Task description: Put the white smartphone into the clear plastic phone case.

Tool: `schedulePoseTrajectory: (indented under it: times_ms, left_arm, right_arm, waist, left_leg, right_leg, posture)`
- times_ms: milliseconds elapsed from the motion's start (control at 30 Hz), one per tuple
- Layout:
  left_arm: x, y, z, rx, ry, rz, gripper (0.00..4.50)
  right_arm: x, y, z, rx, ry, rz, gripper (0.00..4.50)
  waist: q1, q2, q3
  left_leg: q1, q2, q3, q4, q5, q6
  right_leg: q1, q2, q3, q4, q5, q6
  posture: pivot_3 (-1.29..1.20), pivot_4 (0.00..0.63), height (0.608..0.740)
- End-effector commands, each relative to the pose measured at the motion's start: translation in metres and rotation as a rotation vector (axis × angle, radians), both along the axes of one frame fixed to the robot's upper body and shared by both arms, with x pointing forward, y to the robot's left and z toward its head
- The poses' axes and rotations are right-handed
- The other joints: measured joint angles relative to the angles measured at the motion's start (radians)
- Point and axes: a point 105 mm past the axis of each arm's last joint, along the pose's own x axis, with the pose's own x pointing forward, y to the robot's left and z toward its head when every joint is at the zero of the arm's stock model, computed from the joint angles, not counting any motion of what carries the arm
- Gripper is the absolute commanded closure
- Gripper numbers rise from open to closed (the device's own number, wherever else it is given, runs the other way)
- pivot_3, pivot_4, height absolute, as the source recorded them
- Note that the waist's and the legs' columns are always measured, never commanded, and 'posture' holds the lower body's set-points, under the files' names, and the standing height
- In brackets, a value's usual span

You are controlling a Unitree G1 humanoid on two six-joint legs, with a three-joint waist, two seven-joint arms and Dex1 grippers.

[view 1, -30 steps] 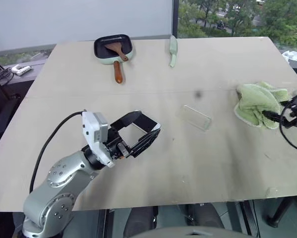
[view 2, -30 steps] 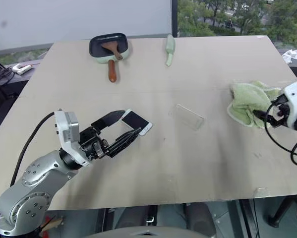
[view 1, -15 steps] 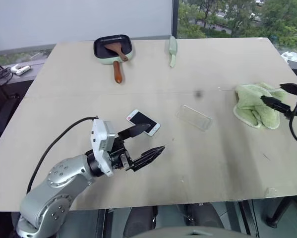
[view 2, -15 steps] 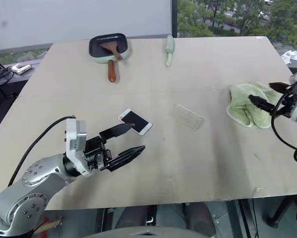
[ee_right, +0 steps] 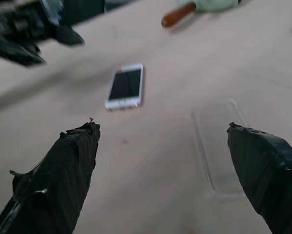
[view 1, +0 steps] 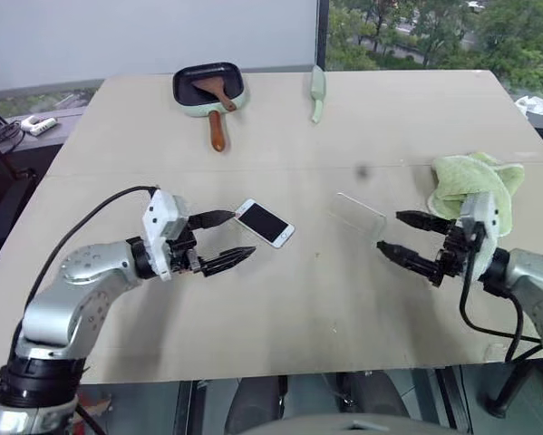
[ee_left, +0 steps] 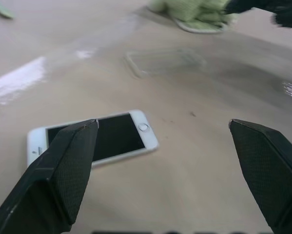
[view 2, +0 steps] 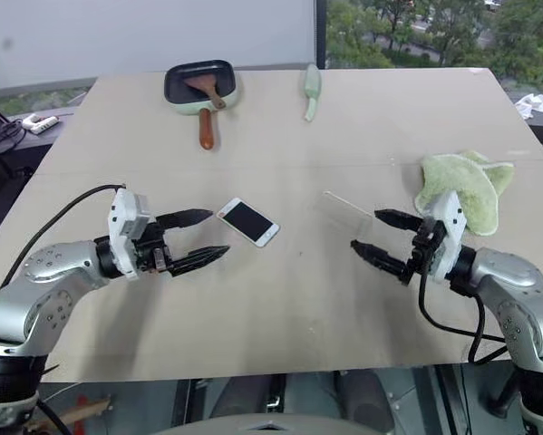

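The white smartphone (view 1: 265,223) lies screen-up at centre frame, the clear plastic phone case (view 1: 359,216) right of it on the surface (view 1: 280,136). Left hand (view 1: 219,240) and right hand (view 1: 400,235) both released, empty.

Both arms reach inward, nearly level — left gripper (view 1: 218,240) and right gripper (view 1: 402,235) spread wide, empty.

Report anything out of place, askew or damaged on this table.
Nothing looks damaged or spilled. The green terry cloth lies crumpled at the table's right edge; the white smartphone and clear plastic phone case lie flat, apart.
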Motion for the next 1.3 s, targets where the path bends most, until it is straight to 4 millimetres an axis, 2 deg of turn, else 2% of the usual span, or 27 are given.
schedulePoseTrajectory:
  times_ms: [33,100,200,300,367,533,567,667,733,867,900,1133,1300]
  left_arm:
    - [-0.005,0.01,0.005,0.045,0.018,-0.057,0.0]
    - [-0.009,0.014,0.004,0.061,0.045,-0.071,0.0]
    - [-0.01,0.021,0.006,0.077,0.052,-0.078,0.0]
    - [-0.012,0.026,0.017,0.075,0.044,-0.079,0.0]
    - [-0.017,0.033,0.022,0.085,0.052,-0.067,0.0]
    - [-0.023,0.045,0.023,0.111,0.067,-0.015,0.0]
    - [-0.024,0.048,0.023,0.113,0.066,-0.001,0.0]
    - [-0.026,0.049,0.024,0.114,0.063,0.011,0.0]
    - [-0.027,0.048,0.024,0.113,0.06,0.012,0.0]
    - [-0.029,0.046,0.026,0.109,0.056,0.011,0.0]
    - [-0.03,0.045,0.026,0.108,0.06,0.007,0.0]
    - [-0.034,0.043,0.025,0.108,0.069,-0.011,0.0]
    - [-0.034,0.042,0.025,0.117,0.066,-0.023,0.0]
  right_arm:
    - [-0.001,0.001,0.003,-0.074,-0.064,-0.004,0.03]
    - [0.003,0.004,-0.002,-0.126,-0.093,-0.011,0.03]
    - [0.018,0.013,-0.011,-0.181,-0.103,-0.017,0.03]
    - [0.037,0.035,-0.01,-0.115,-0.071,-0.014,0.03]
    - [0.048,0.044,-0.016,-0.12,-0.044,-0.031,0.03]
    - [0.066,0.048,-0.038,-0.209,0.027,-0.076,0.03]
    - [0.068,0.049,-0.045,-0.247,0.051,-0.074,0.53]
    - [0.068,0.047,-0.059,-0.308,0.127,-0.08,1.6]
    - [0.072,0.046,-0.059,-0.319,0.13,-0.103,2.64]
    - [0.073,0.048,-0.057,-0.334,0.127,-0.085,4.34]
    - [0.074,0.049,-0.057,-0.344,0.116,-0.074,4.47]
    - [0.072,0.048,-0.055,-0.396,0.033,-0.019,4.47]
    - [0.057,0.06,-0.035,-0.333,-0.074,0.159,4.47]
  waist:
    - [0.0,0.0,0.0]
    - [-0.001,-0.001,0.0]
    - [-0.007,-0.001,0.0]
    - [-0.005,-0.006,0.001]
    - [-0.009,-0.007,0.001]
    - [0.003,-0.007,0.001]
    - [0.002,-0.007,0.001]
    - [-0.002,-0.007,0.001]
    - [-0.002,-0.008,0.0]
    - [-0.003,-0.008,0.0]
    - [-0.003,-0.008,0.0]
    - [-0.003,-0.008,0.0]
    - [-0.003,-0.008,0.0]
  left_leg:
    - [0.0,0.0,0.0,0.0,0.0,0.0]
    - [0.0,0.0,-0.001,0.0,0.0,0.0]
    - [0.001,0.001,-0.001,0.0,0.0,0.0]
    - [0.001,0.001,-0.001,0.0,0.0,0.0]
    - [0.001,0.001,-0.001,0.001,0.0,0.0]
    - [-0.002,0.003,-0.003,0.001,0.0,0.0]
    - [-0.002,0.003,-0.002,0.001,0.0,0.0]
    - [-0.003,0.002,-0.001,0.001,0.0,0.0]
    - [-0.002,0.002,-0.002,0.001,0.0,0.0]
    - [-0.001,0.002,-0.004,0.001,0.0,0.0]
    - [-0.001,0.002,-0.004,0.001,0.0,0.0]
    - [0.0,0.002,-0.003,0.002,0.0,0.0]
    - [-0.001,0.002,-0.003,0.002,0.0,0.0]
  right_leg:
    - [0.0,0.0,0.0,0.0,0.0,0.0]
    - [0.0,0.0,-0.001,0.001,0.0,0.0]
    - [0.0,0.001,-0.001,0.002,0.0,0.0]
    - [0.0,0.001,-0.001,0.003,0.0,0.0]
    - [-0.001,0.001,-0.001,0.003,0.0,0.0]
    - [-0.001,-0.001,-0.004,0.002,0.0,0.0]
    - [-0.002,-0.001,-0.004,0.002,0.0,0.0]
    - [-0.002,-0.002,-0.003,0.002,0.0,0.0]
    - [-0.002,-0.002,-0.004,0.002,0.0,0.0]
    - [-0.001,-0.001,-0.004,0.004,0.0,0.0]
    - [-0.001,-0.001,-0.004,0.004,0.0,0.0]
    - [-0.001,-0.001,-0.004,0.004,0.0,0.0]
    - [-0.001,-0.001,-0.004,0.004,0.0,0.0]
  posture:
    - [0.0,0.15,0.74]
    - [0.0,0.15,0.74]
    - [0.0,0.15,0.74]
    - [0.0,0.15,0.74]
    - [0.0,0.15,0.74]
    - [0.0,0.15,0.74]
    - [0.0,0.15,0.74]
    - [0.0,0.15,0.74]
    - [0.0,0.15,0.74]
    - [0.0,0.15,0.74]
    - [0.0,0.15,0.74]
    - [0.0,0.15,0.74]
    - [0.0,0.15,0.74]
